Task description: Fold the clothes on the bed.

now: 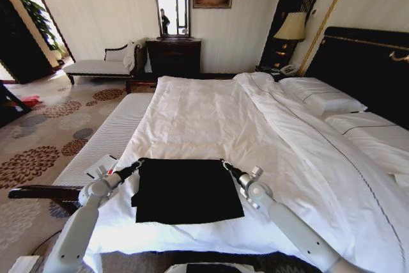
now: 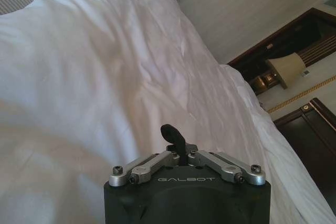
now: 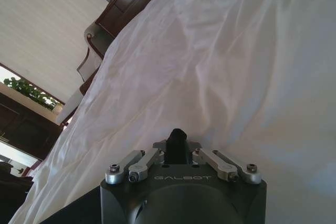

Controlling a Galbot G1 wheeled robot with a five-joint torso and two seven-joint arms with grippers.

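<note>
Lying flat near the foot of the bed (image 1: 211, 113), the black shirt (image 1: 185, 190) was folded into a rough rectangle on the white duvet (image 1: 268, 151), well short of the pillows (image 1: 323, 97) by the dark headboard (image 1: 364, 68).

The left tool (image 1: 137, 167) sat at the shirt's far left corner, its dark fingers drawn together at the cloth's edge; whether they pinched the fabric could not be told. In the left wrist view the same tool (image 2: 176, 139) showed its fingers pressed into a single black tip above the duvet (image 2: 105, 77).

The right tool (image 1: 225, 165) sat at the shirt's far right corner, likewise closed, with its grip on the cloth not discernible. In the right wrist view that tool (image 3: 177, 139) showed fingers closed into one dark tip over the duvet (image 3: 236, 66).

Beyond the far side of the bed stood a dresser (image 1: 174, 55) with a mirror (image 1: 172, 4), and a chaise (image 1: 102, 65) beside it.
</note>
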